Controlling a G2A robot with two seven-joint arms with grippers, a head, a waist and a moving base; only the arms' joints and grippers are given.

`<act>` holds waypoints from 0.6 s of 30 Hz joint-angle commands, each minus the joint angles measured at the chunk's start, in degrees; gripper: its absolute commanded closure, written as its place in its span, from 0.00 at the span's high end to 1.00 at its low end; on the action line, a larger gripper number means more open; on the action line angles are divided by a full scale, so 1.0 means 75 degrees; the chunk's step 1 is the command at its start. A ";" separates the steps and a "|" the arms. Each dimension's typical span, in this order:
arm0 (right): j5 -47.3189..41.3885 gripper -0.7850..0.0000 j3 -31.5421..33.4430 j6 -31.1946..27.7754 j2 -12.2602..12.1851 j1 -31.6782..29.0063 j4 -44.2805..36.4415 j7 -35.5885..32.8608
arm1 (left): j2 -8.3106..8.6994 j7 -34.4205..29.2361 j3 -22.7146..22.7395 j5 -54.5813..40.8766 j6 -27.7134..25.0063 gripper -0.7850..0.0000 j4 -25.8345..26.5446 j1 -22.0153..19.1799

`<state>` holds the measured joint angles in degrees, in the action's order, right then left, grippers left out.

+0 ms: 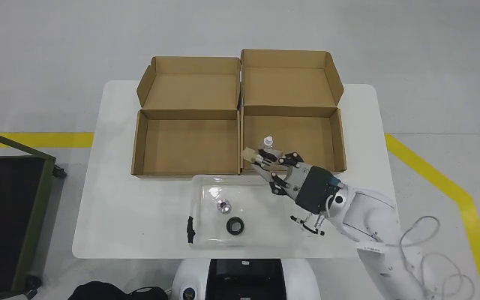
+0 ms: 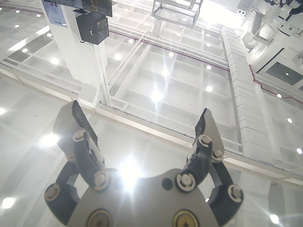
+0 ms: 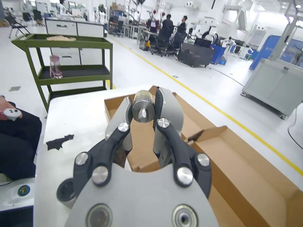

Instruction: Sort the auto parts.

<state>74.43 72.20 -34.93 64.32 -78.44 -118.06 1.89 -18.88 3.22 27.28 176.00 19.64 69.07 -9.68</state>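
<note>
The right pincer [image 3: 144,100] was closed on a small metal cylinder [image 3: 142,113] with a pale cap. Its jaws pinched the barrel from both sides, a grip we judged firm enough to keep the round part from rolling out. It hung high above the right cardboard box [image 1: 300,139], over that box's near corner on the side next to the left cardboard box [image 1: 187,146]. We took that as a position for release inside.

The right box's lid was opened back on its far side, so the way down was free. Its wall beside the left box was close, though, and a drift that way risked the wrong box.

On the robot's side of the right box, a clear tray [image 1: 255,196] on the table [image 1: 120,187] held a black ring [image 1: 237,225] and a silver part [image 1: 223,206], both unsorted as we judged it. The left pincer [image 2: 140,106] gaped wide and empty, aimed at the ceiling.
</note>
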 commanded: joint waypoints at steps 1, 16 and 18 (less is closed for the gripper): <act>-0.0052 0.00 0.0213 0.0012 -0.0033 -0.0219 0.0011 -0.0193 | 0.0000 0.0000 0.0000 0.0000 0.0000 1.00 0.0000 0.0000; -0.0312 0.00 0.0872 -0.0352 -0.0202 -0.0614 0.0562 -0.2160 | 0.0000 0.0000 0.0000 0.0000 0.0000 1.00 0.0000 0.0000; -0.0381 0.00 0.0826 -0.0270 -0.0193 -0.0390 0.0853 -0.2310 | 0.0000 0.0000 0.0000 0.0000 0.0000 1.00 0.0000 0.0000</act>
<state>71.83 78.57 -37.32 62.83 -82.31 -112.87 -14.89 -18.88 3.22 27.28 176.00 19.64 69.07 -9.68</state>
